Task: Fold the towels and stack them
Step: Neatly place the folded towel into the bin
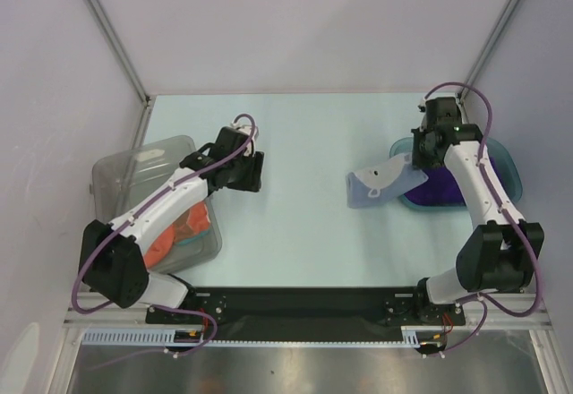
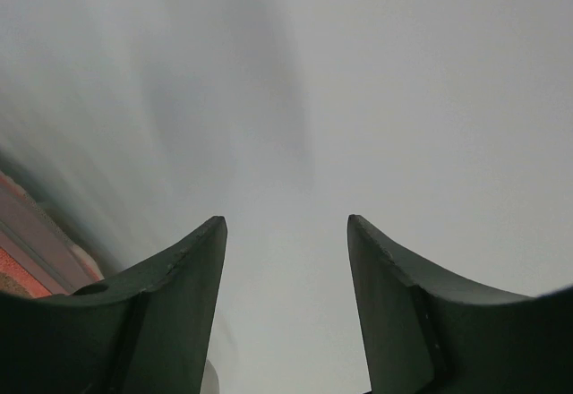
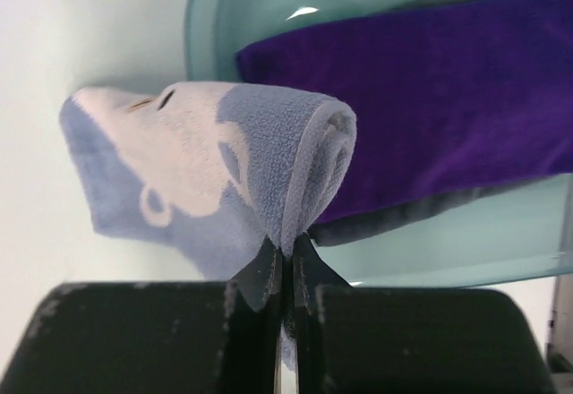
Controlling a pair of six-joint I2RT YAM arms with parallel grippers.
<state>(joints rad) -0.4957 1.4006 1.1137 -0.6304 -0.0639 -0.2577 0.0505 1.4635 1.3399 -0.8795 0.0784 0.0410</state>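
My right gripper (image 3: pixel 286 252) is pinched tight on a rolled edge of the light blue towel with white print (image 3: pixel 188 152). The rest of that cloth drapes from the rim of the teal tray (image 3: pixel 208 27) out onto the table (image 1: pixel 304 143), toward 9 o'clock from the tray. My left gripper (image 2: pixel 285 226) has its jaws apart with nothing between them, hovering above bare table just off the clear plastic bin (image 1: pixel 134 168).

The tray sits at 3 o'clock in the overhead view. In it lies the purple towel (image 3: pixel 430 89), flat and folded, with a dark grey towel (image 3: pixel 403 213) showing as a strip beneath it, so I judge two cloths are already stacked. The blue one looks folded or bunched and is not yet on the stack. The bin, at 9 o'clock, holds a crumpled orange-brown towel (image 1: pixel 161 245), with something pale beside it that I cannot make out. That one, I judge, is left to fold and stack.
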